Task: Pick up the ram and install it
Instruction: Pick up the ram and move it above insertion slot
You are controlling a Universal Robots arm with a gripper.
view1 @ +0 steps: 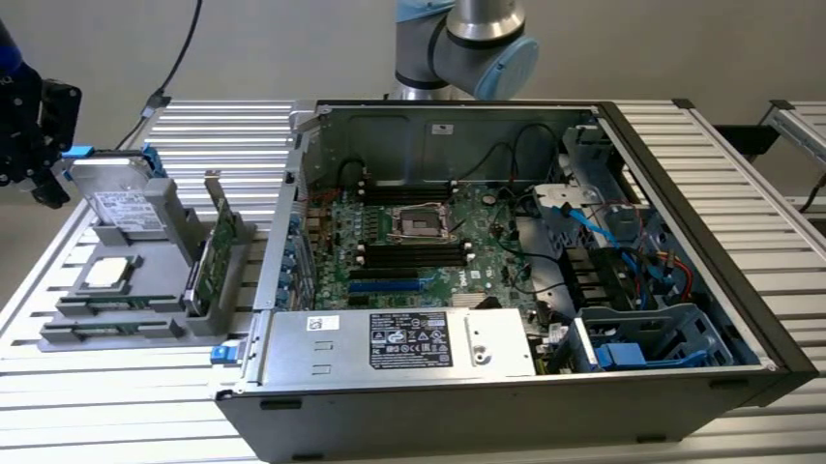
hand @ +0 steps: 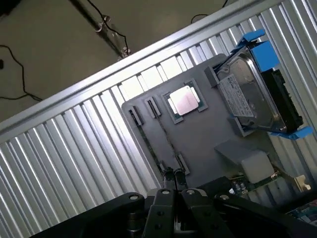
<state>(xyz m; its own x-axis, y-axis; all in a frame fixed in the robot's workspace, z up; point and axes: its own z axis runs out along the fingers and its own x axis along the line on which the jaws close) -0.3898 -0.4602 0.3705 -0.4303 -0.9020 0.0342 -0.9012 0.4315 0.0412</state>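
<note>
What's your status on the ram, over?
Gripper poised above grey holder. Ram in holder slot, not yet picked. Drive alongside, not in the way.

One computer case [view1: 439, 135], one motherboard [view1: 497, 256], one drive [view1: 126, 205], one processor chip [view1: 107, 274], one green card [view1: 230, 246].

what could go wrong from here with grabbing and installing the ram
1. The gripper hangs by the grey drive, apart from the ram low in the grey holder; crossing over, it might clip the drive or the upright green card.
2. The ram shows as a thin strip, so an off-centre grasp may tilt it.
3. The motherboard's black slots lie deep inside the case, so the gripper could brush its walls or cables.
</note>
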